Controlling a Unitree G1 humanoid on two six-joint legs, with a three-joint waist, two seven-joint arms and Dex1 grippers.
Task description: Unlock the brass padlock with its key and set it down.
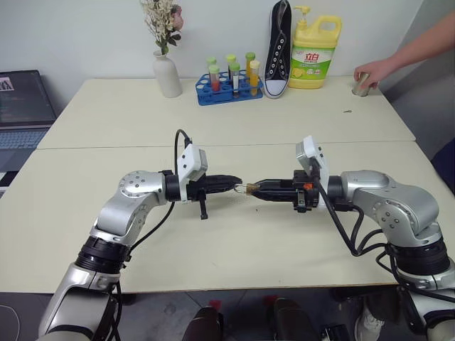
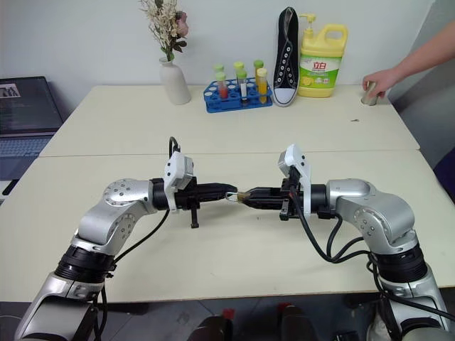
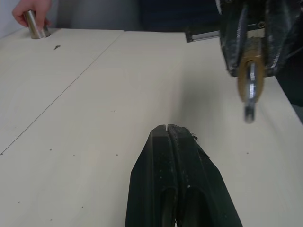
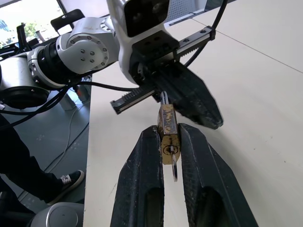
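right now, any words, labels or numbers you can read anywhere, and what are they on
"立白": the big red characters on the label of the yellow detergent jug at the back of the table.
The smaller print under them on that label: too small to read.
The laptop screen at the robot's far left: too blurred to read.
The brass padlock: no marking legible.
The test tube rack, the black sneaker and the white vase: no text visible.

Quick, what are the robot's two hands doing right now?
Left gripper: closed, holding nothing.
Right gripper: closed on the brass padlock.
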